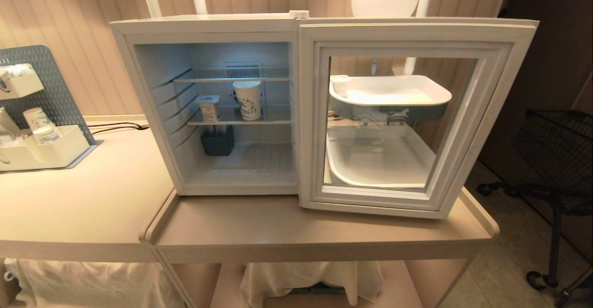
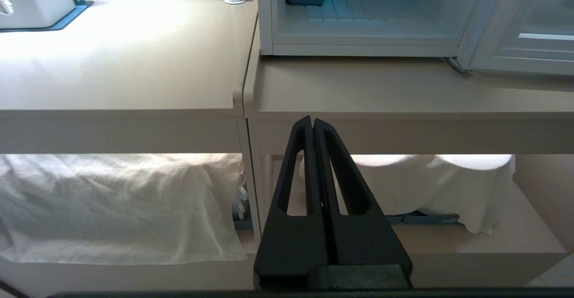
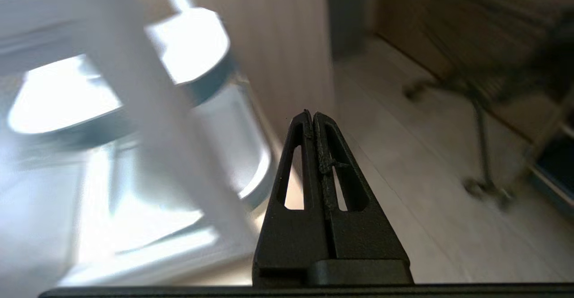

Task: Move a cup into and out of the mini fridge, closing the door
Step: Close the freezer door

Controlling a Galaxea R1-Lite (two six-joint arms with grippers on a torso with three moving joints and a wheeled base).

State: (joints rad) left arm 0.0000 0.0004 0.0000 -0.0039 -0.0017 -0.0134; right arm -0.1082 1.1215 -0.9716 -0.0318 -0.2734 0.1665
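Note:
The mini fridge [image 1: 208, 25] stands on the right table with its door [image 1: 375, 37] swung wide open to the right. Inside, a small white tub-like cup [image 1: 209, 108] sits on the middle wire shelf, left of a taller patterned paper cup [image 1: 248, 99]. Neither gripper shows in the head view. My left gripper [image 2: 313, 121] is shut and empty, low in front of the table's front edge. My right gripper [image 3: 312, 114] is shut and empty, out past the open door's [image 3: 148, 123] free edge, over the floor.
A dark bin [image 1: 217, 140] stands on the fridge floor. Two white trays [image 1: 394, 97] sit behind the door glass, with a small white tub [image 1: 339, 84] on the upper one. A pegboard organiser with paper cups [image 1: 39, 122] is far left. A wheeled wire cart [image 1: 556, 160] stands right.

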